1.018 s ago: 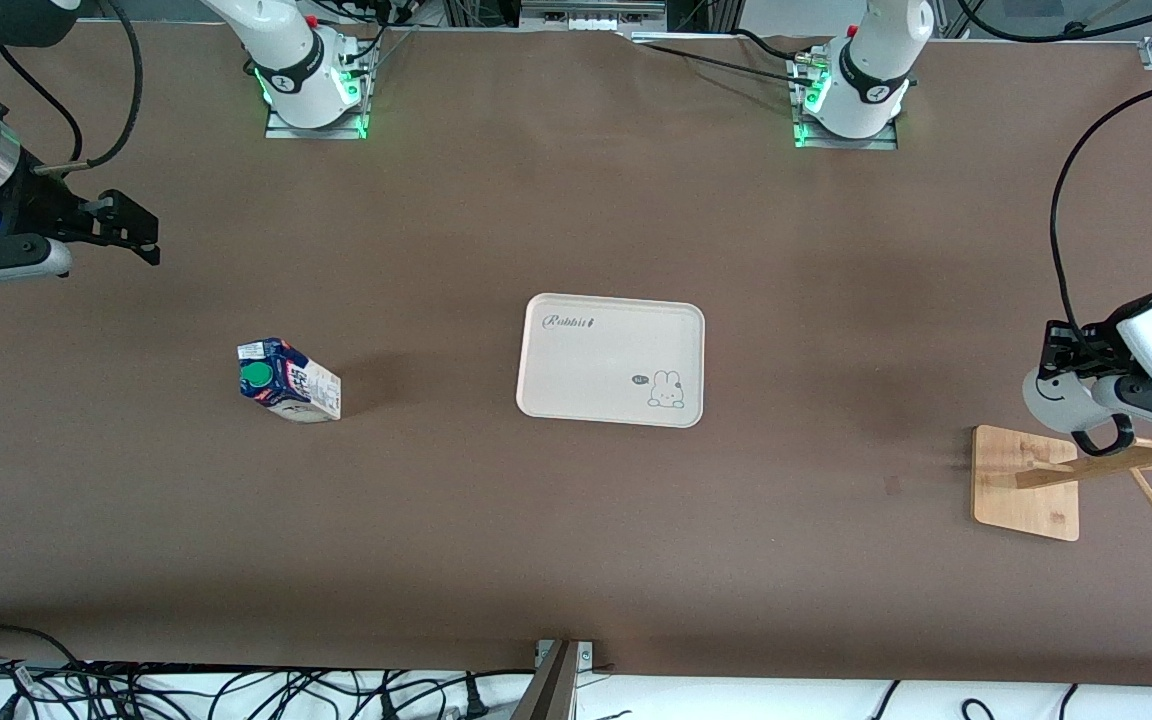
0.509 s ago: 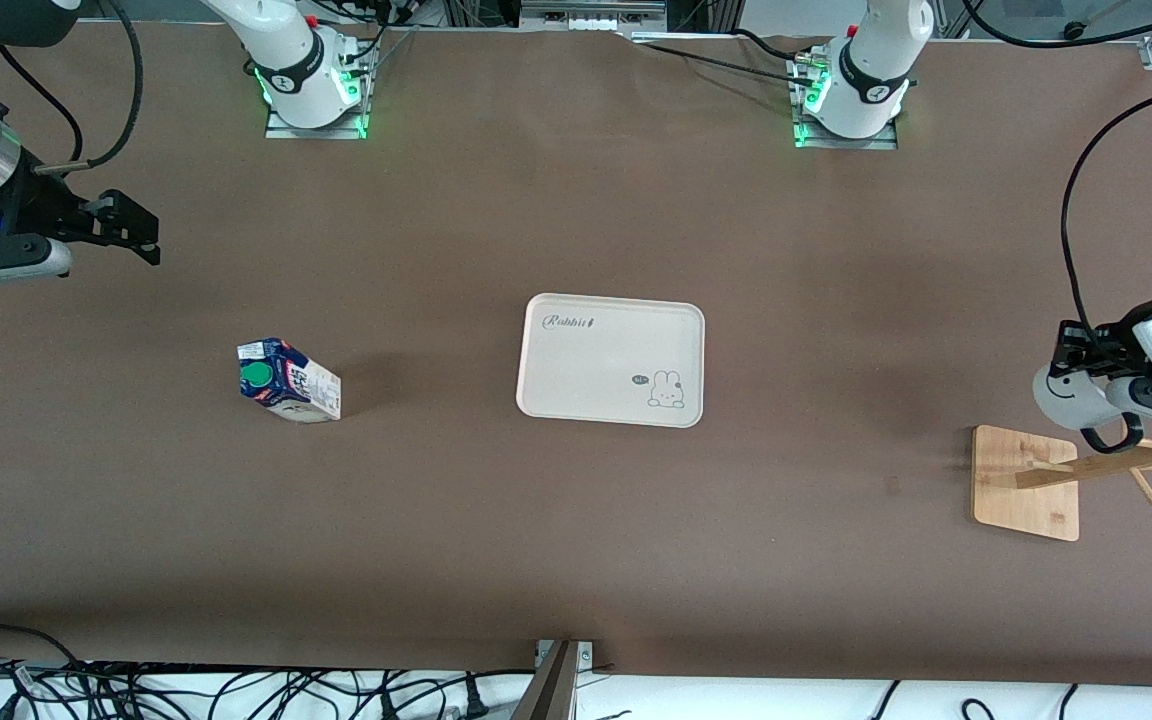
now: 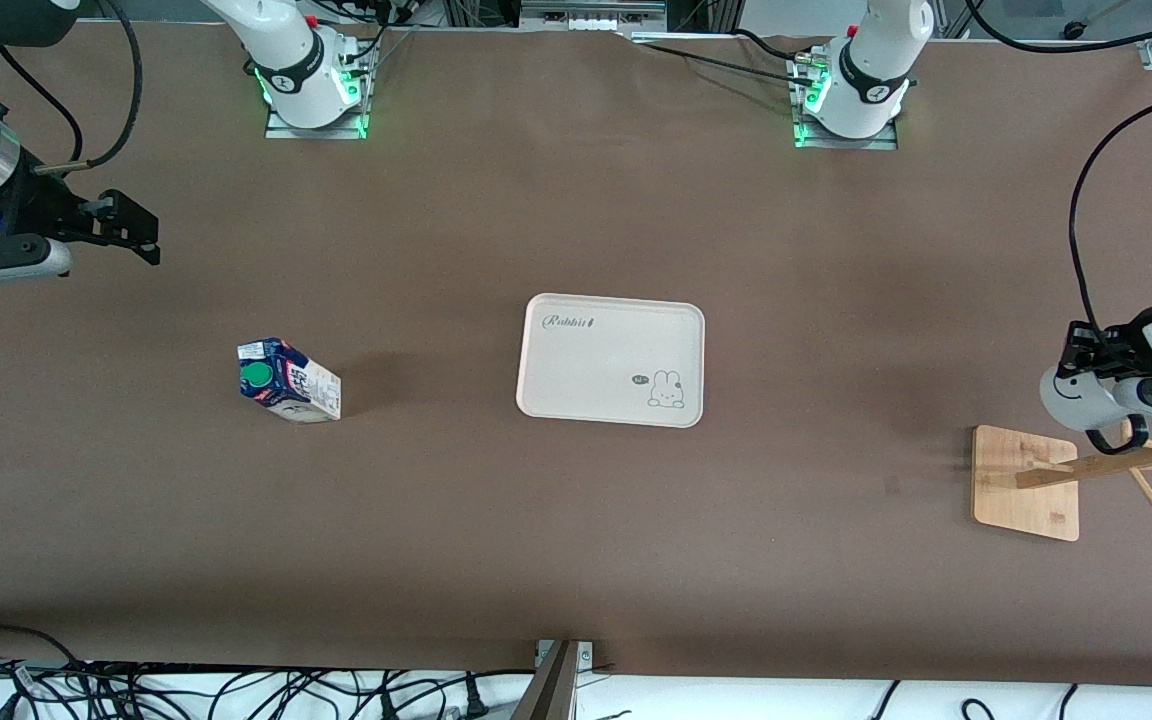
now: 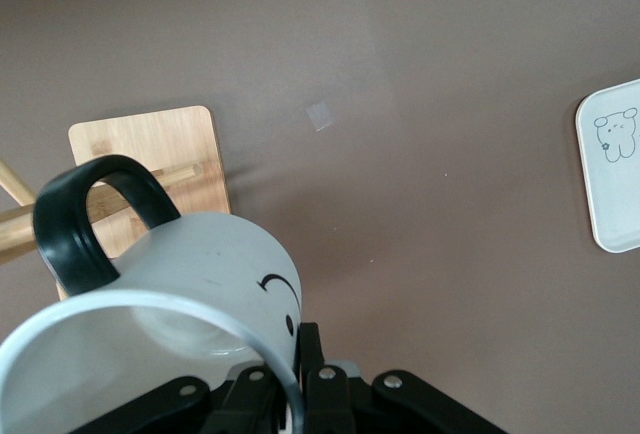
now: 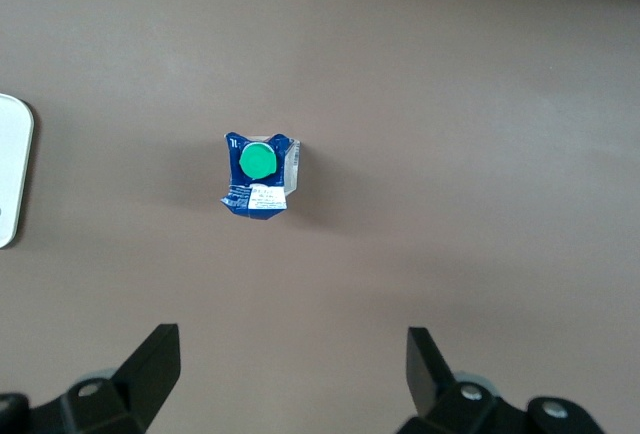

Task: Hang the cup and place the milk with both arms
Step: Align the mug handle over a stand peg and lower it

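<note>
**Mug held over the wooden rack**

Brown table point(image 3: 536, 560) with cables along its near edge; left gripper point(image 4: 290, 399) clamps the cup point(image 3: 1076, 392) by its rim above the wooden rack point(image 3: 1026, 480); right gripper point(image 5: 290, 374) waits, fingers wide, above the upright milk point(image 3: 288, 380); cream tray point(image 3: 611, 360) lies mid-table.

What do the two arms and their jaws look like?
Both arms are white with dark grey joint bands and green-lit bases; black cables loop along them. The right gripper is black behind a silver wrist ring with a blue light. The left gripper is black with a white wrist housing.
</note>
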`<action>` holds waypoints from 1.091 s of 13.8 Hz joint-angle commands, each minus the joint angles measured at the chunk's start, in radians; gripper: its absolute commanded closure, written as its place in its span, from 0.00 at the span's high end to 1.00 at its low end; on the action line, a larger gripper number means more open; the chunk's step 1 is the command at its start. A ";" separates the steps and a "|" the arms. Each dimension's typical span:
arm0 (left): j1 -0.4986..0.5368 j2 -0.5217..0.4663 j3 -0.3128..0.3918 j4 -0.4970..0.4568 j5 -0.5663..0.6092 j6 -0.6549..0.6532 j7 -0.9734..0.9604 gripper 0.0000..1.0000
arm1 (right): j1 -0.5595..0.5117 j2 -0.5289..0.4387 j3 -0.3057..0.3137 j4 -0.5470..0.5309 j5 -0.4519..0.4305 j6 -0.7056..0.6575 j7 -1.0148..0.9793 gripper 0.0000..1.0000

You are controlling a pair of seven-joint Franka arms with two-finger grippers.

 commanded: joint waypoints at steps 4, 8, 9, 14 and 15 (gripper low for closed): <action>0.059 0.032 -0.012 0.024 -0.032 -0.008 0.058 0.00 | -0.010 0.001 0.005 0.013 0.011 -0.012 0.008 1.00; 0.075 0.044 -0.011 0.025 -0.035 -0.008 0.098 0.00 | -0.010 0.001 0.004 0.013 0.011 -0.013 0.010 1.00; 0.078 0.046 -0.012 0.027 -0.035 -0.008 0.098 0.00 | -0.010 0.001 0.004 0.013 0.011 -0.013 0.010 1.00; 0.070 0.046 -0.017 0.028 -0.070 -0.009 0.063 1.00 | -0.010 0.001 0.004 0.011 0.011 -0.013 0.010 1.00; 0.067 0.044 -0.018 0.028 -0.072 -0.009 0.038 1.00 | -0.010 0.001 0.004 0.011 0.011 -0.013 0.010 1.00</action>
